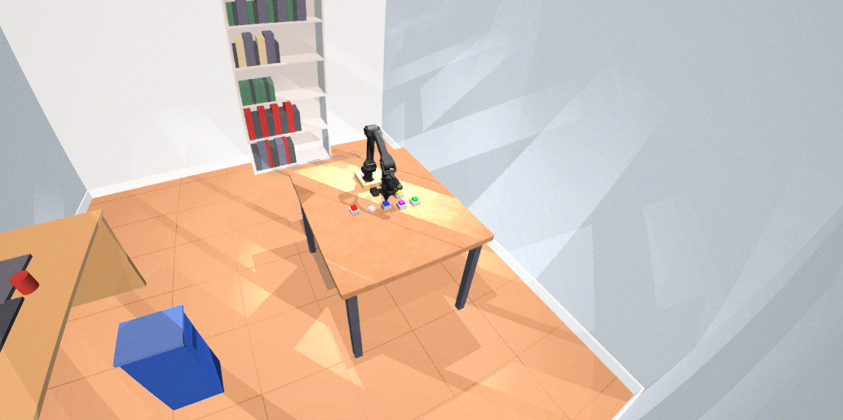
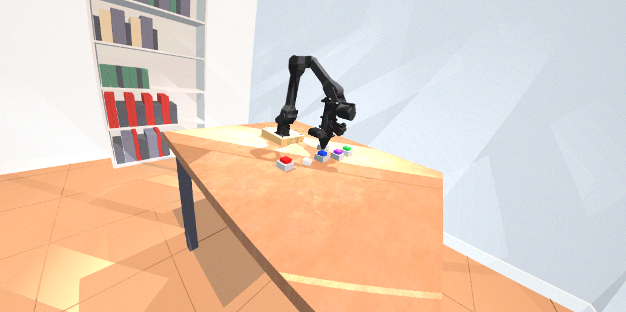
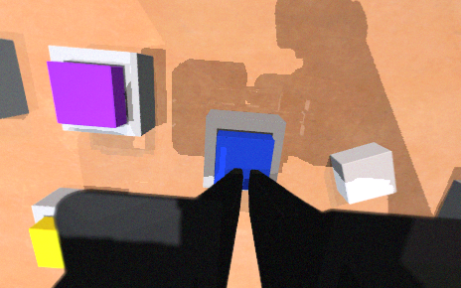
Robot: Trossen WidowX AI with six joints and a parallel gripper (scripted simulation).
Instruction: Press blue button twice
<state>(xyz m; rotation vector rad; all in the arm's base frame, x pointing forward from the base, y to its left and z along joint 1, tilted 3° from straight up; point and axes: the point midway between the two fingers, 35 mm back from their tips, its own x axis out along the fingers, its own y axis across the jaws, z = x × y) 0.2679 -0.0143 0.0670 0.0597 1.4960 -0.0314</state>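
Note:
The blue button (image 3: 244, 154) (image 2: 322, 153) (image 1: 386, 203) sits in a grey housing on the table, in a row with other buttons. My gripper (image 3: 244, 177) (image 2: 324, 144) is shut with nothing between the fingers. Its tips point straight down and hang just above the blue button's near edge. In the wrist view the fingertips overlap the button's lower edge. I cannot tell whether they touch it.
A purple button (image 3: 85, 93) (image 2: 337, 151), a green button (image 2: 347, 148) (image 1: 414, 199), a red button (image 2: 286, 160) (image 1: 354, 207) and a yellow button (image 3: 45, 241) stand around. A small white block (image 3: 366, 172) (image 2: 307, 161) lies just beside the blue button. The arm's wooden base (image 2: 271, 135) is behind.

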